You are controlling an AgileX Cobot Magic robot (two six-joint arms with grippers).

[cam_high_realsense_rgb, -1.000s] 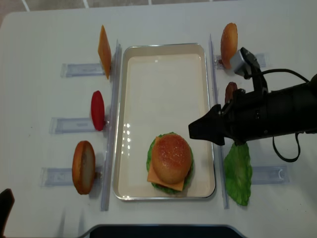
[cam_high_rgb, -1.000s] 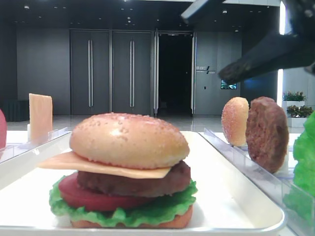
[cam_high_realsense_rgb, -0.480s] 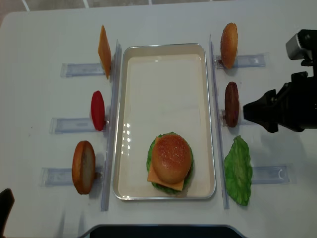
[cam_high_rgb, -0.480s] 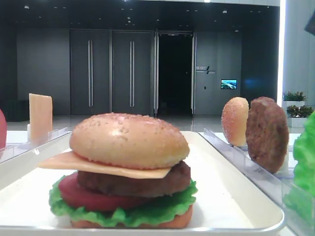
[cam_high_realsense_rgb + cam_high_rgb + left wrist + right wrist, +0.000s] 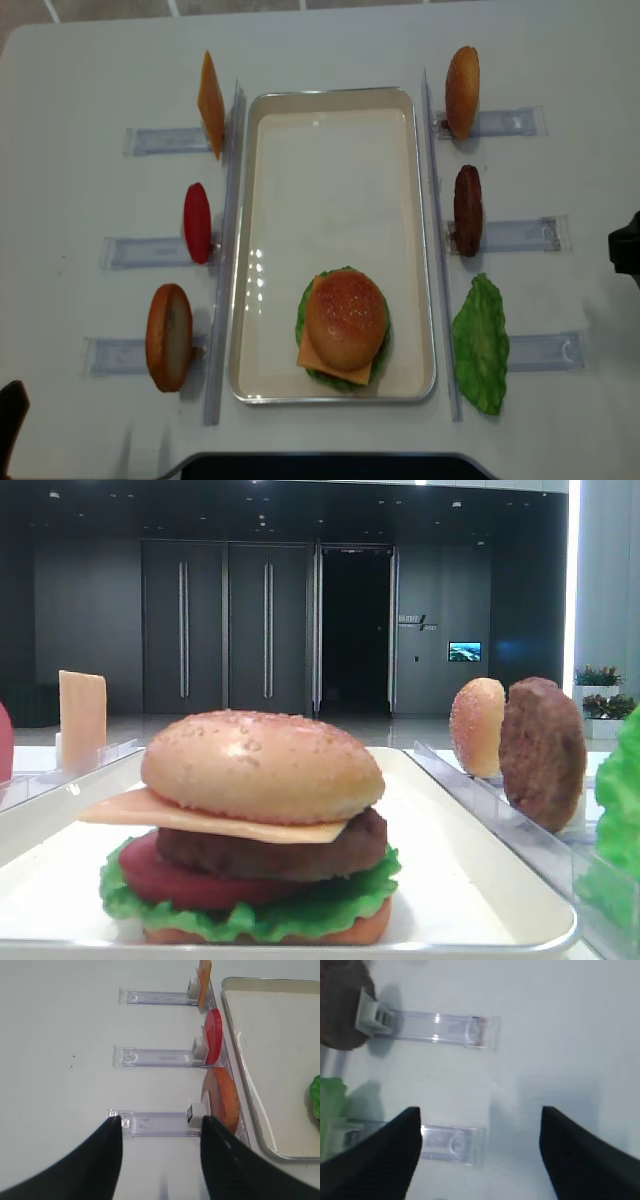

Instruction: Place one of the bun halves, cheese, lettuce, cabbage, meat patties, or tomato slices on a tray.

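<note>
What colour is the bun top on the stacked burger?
Golden-tan with pale sesame speckles; the bun top shows best in the low exterior view.

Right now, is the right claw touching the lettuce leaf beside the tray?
Apart. In the overhead view the right claw sits at the right edge, with bare table between it and the lettuce leaf.

White tray (image 5: 331, 160) on pale grey worktop (image 5: 80, 80). Golden-tan bun top (image 5: 346, 315) speckled with pale sesame, pale orange cheese (image 5: 135, 807), dark-brown patty (image 5: 270, 850), red tomato slice (image 5: 160, 878), bright green lettuce (image 5: 300, 912). Black fingers (image 5: 102, 1165). Clear racks (image 5: 155, 997).
</note>
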